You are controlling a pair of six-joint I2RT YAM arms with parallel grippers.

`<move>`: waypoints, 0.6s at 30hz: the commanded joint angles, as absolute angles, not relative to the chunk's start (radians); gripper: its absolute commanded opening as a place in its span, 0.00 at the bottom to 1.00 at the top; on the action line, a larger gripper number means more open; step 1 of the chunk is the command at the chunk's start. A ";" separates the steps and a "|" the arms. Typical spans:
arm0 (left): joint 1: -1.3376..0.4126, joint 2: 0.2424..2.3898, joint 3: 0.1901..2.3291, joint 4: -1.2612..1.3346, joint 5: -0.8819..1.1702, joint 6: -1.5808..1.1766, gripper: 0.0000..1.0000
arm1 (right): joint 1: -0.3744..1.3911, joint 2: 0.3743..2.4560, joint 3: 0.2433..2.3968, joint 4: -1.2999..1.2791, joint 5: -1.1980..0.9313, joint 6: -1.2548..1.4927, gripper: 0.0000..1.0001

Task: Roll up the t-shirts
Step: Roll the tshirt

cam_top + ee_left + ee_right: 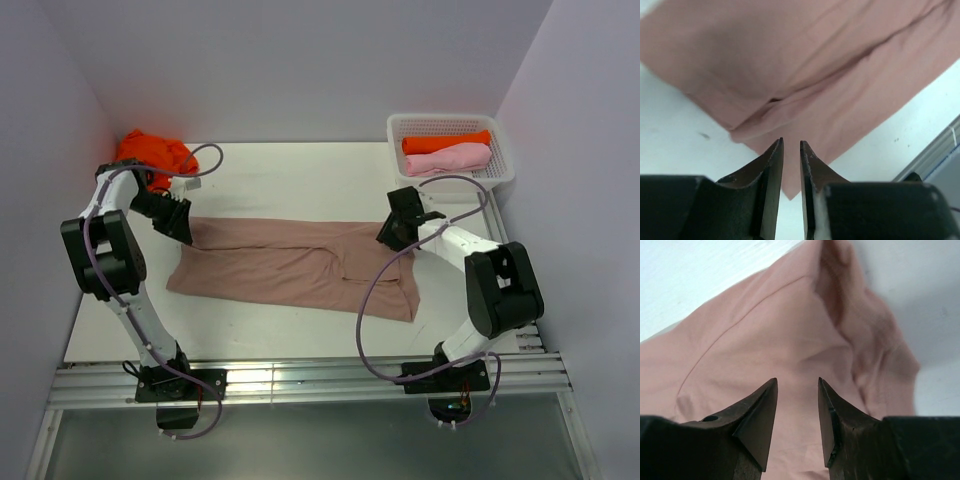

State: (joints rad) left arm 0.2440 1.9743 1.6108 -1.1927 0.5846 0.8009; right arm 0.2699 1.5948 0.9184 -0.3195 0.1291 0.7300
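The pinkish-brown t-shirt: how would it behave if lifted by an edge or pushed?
Lifted, the pinkish-brown t-shirt would probably droop limply; it lies flat with soft creases. Likely light, being thin cloth. Pushed, it would probably bunch up rather than slide across the table.

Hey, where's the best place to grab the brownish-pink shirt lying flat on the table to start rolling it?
The shirt lies flat as a long folded strip, so probably take its short left end, low from the left: the layered edge there puckers up slightly, giving the left claw something to pinch.
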 commanded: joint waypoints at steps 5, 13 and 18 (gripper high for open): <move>0.207 1.989 1.563 -1.175 0.587 0.845 0.25 | 0.336 1.537 0.931 -0.324 0.158 0.773 0.45; 0.207 2.111 1.647 -1.105 0.575 0.736 0.24 | 0.359 1.545 0.914 -0.316 0.166 0.785 0.45; 0.207 2.129 1.649 -1.060 0.561 0.704 0.24 | 0.357 1.546 0.899 -0.314 0.167 0.785 0.46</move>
State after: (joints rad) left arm 0.2062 2.1338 1.6115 -1.0962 0.5613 0.7368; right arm 0.3511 1.5742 0.9073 -0.3233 0.1413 0.7727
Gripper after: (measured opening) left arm 0.242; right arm 0.458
